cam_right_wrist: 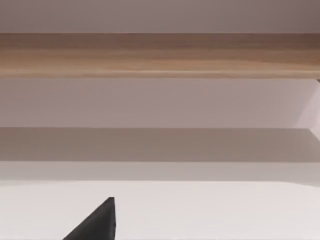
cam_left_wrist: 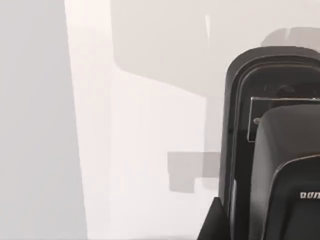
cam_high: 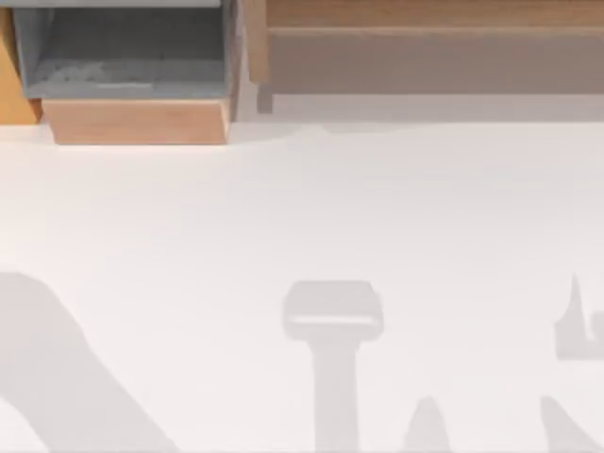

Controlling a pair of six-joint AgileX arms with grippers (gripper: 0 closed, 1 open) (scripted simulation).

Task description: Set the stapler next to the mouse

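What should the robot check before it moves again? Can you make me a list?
1. Is the stapler found: cannot tell. A glossy black rounded object sits close to the left wrist camera, but I cannot tell what it is.
2. Is the mouse found: cannot tell.
3. Bare spot on the white table: ok.
4. Wooden box with grey inside, far left: ok, apart from that spot.
5. Long wooden shelf, far right: ok, ahead of the right gripper, not touching.

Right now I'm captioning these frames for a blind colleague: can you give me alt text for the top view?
A bare white table crossed by soft grey shadows along its near edge. At the far left stands a wooden box with a grey inside, and a long wooden shelf runs along the far right.
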